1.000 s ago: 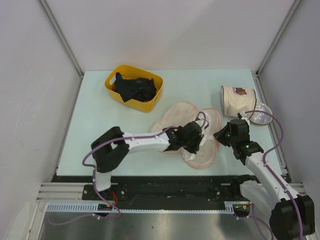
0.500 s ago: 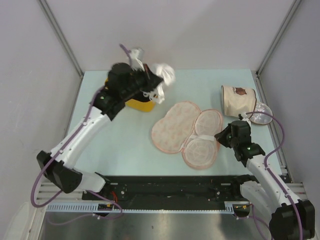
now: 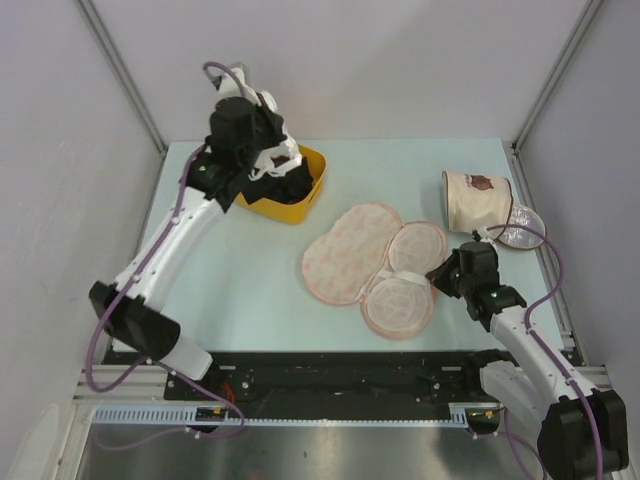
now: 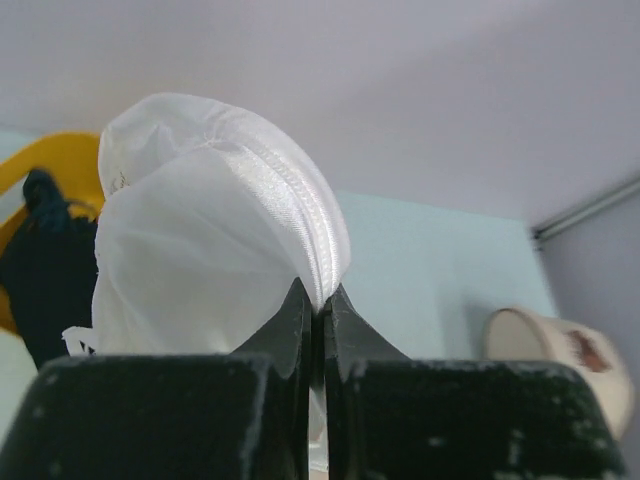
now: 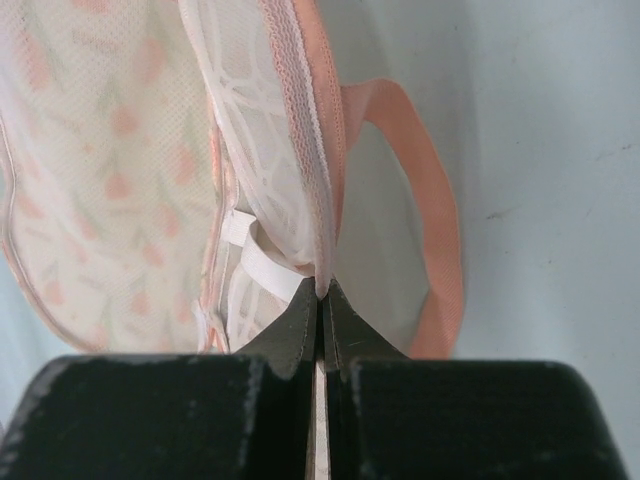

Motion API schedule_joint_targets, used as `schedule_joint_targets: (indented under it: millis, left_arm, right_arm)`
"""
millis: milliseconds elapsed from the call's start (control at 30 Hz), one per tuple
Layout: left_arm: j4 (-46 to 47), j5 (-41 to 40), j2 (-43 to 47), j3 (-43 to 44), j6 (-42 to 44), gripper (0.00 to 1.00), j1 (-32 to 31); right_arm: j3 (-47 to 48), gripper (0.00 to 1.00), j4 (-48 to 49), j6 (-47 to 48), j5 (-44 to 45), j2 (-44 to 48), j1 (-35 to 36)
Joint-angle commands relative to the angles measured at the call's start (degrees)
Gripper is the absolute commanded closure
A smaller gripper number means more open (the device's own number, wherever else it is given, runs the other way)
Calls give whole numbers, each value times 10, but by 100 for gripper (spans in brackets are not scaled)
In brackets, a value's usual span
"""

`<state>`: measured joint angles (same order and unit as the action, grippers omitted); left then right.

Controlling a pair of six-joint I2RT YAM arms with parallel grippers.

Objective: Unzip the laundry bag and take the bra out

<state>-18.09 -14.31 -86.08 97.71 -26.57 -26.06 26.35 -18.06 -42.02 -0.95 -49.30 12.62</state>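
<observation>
The laundry bag lies open on the table, print side to the left and two pale mesh cups to the right. My left gripper is raised over the yellow bin and is shut on the white bra. In the left wrist view the bra bulges above my closed left gripper. My right gripper is shut on the bag's right rim. In the right wrist view the right gripper pinches the pink zip trim next to a pink loop.
A yellow bin with dark clothes stands at the back left, under the left gripper. A beige cylinder bag with a brown mark lies at the back right, its round lid beside it. Grey walls enclose the table.
My left gripper took the bra from the open bag, lifted it up and back-left, and now holds it over the yellow bin. My right gripper stayed on the bag's rim.
</observation>
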Motion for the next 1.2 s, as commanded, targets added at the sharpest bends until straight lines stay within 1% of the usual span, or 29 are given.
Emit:
schedule_joint_targets:
  millis: [0, 67, 100, 200, 233, 333, 400, 467, 533, 567, 600, 667, 733, 767, 800, 867, 900, 933, 967, 1000, 1033, 1100, 1167]
  left_arm:
    - [49, -88, -86, -72, -42, 100, 8]
    - [49, -85, -130, -76, -81, 100, 12]
    - [46, -92, -168, -74, -95, 100, 13]
    - [63, -107, -209, -72, -124, 100, 15]
    - [64, -107, -229, -62, -135, 100, 15]
    - [39, -107, -261, -25, -147, 100, 16]
    - [3, -108, -272, -7, -157, 100, 23]
    - [-4, -107, -270, -12, -185, 99, 36]
    - [16, -86, -262, -44, -205, 99, 56]
    - [35, -57, -258, -55, -199, 100, 62]
    - [62, 3, -260, -61, -182, 100, 67]
    - [74, 62, -268, -55, -159, 100, 74]
    - [67, 79, -266, -42, -136, 98, 70]
    - [60, 75, -262, -38, -131, 94, 68]
    - [47, 72, -259, -33, -120, 83, 68]
    - [41, 72, -247, -34, -107, 72, 68]
    - [35, 74, -234, -35, -91, 52, 68]
    - [31, 76, -227, -35, -84, 38, 68]
    - [26, 76, -220, -36, -77, 26, 68]
    - [19, 77, -203, -38, -64, 8, 67]
    - [18, 79, -194, -39, -58, 1, 67]
    - [16, 86, -170, -47, -43, 0, 67]
    - [17, 86, -124, -56, -34, 0, 65]
  right_arm:
    - [4, 100, 19, -7, -9, 17, 2]
    - [5, 100, 14, -10, -5, 20, 4]
    - [6, 100, 9, -12, -5, 24, 5]
    - [12, 100, -15, -21, 7, 47, 13]
    - [12, 100, -22, -22, 25, 54, 17]
    - [12, 100, -45, -23, 39, 73, 27]
    - [12, 100, -54, -22, 43, 75, 28]
    - [12, 100, -56, -24, 43, 78, 28]
    - [12, 100, -56, -27, 46, 78, 33]
    - [12, 100, -56, -29, 46, 78, 35]
    - [12, 100, -55, -29, 48, 77, 39]
    - [12, 100, -47, -24, 41, 68, 43]
    - [12, 100, -44, -24, 33, 63, 45]
    - [12, 100, -45, -25, 33, 62, 48]
    - [12, 100, -46, -26, 35, 62, 50]
    - [12, 100, -50, -28, 45, 69, 55]
    - [12, 100, -53, -30, 48, 73, 56]
    - [12, 100, -60, -32, 51, 75, 57]
    - [12, 100, -64, -31, 53, 80, 57]
    - [12, 100, -68, -31, 54, 86, 57]
    - [12, 100, -75, -29, 57, 90, 58]
    - [12, 100, -82, -25, 60, 99, 60]
    - [12, 100, -87, -18, 68, 103, 59]
